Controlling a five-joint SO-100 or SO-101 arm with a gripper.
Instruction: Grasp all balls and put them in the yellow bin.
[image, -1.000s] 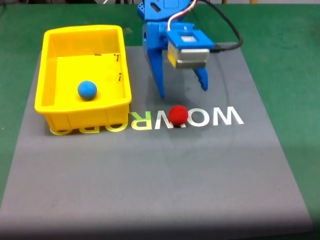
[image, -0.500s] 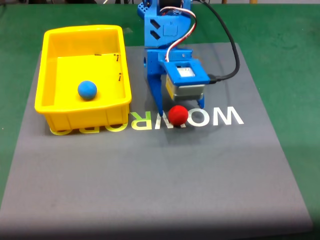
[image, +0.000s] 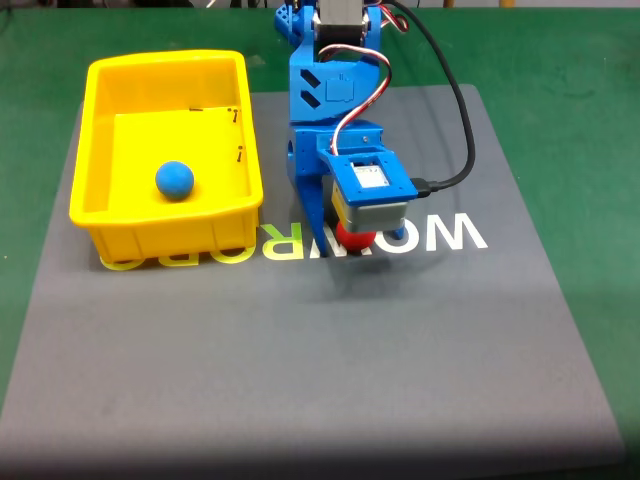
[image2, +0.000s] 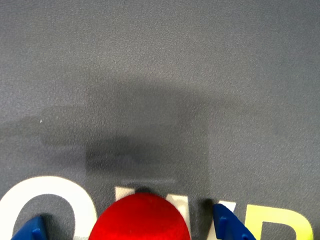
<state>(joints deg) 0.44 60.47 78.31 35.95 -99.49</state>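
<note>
**Straddling the red ball on the grey mat**

Standing low over the grey mat (image: 300, 350), the blue end effector (image: 352, 238) points down at the printed letters (image: 440, 233). In the fixed view the red ball (image: 353, 238) is mostly hidden under the grey camera block (image: 368, 200) on the wrist; only a small red part shows below it, between the two blue fingers (image: 313, 215). In the wrist view the end effector (image2: 131, 231) has one blue fingertip at the lower left corner and one at the lower right, and the red ball (image2: 140, 217) lies between them at the bottom edge. A narrow strip of mat is visible on each side of the ball, so the fingers are spread and do not press on it; the end effector is released, with nothing grasped. The ball rests on the mat, on top of the white lettering (image2: 47, 200).

To the left of the end effector in the fixed view, and well apart from it, the yellow bin (image: 165, 215) stands on the left part of the mat. The blue ball (image: 174, 180) lies inside it on the floor, near the left front. Small black marks (image: 238, 153) are on the inner right wall of the bin. A black cable (image: 462, 110) runs from the arm to the camera block. The mat lies on a green desk (image: 570, 60).
</note>
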